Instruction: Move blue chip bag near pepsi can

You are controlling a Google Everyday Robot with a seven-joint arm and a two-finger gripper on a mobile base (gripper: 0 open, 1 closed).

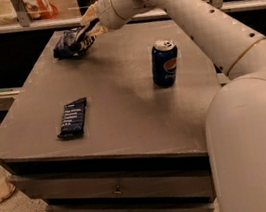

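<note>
Early stage of the transfer, as I read it from the operator's station. The blue chip bag lies crumpled on the surface, beyond the pepsi can and to its left as the camera sees it, well apart from it. The can stands upright. The bag has not yet been brought near the can, so the whole of the carry is left to do. The arm reaches across above and beyond the can, and my hand sits at the end of the bag nearer the can, touching or overlapping the foil. Whether the hand is closed on the bag or merely resting against it, I cannot tell from this view. Bag relative to hand: just below it, with the greater part of the bag extending away from the can. A flat dark bar wrapper lies left of the can and nearer the camera, well apart from bag and hand; I judge it plays no part. Remaining, in my judgement: confirm a secure hold, bring the bag toward the can, and set it down just beside the can without knocking it.
</note>
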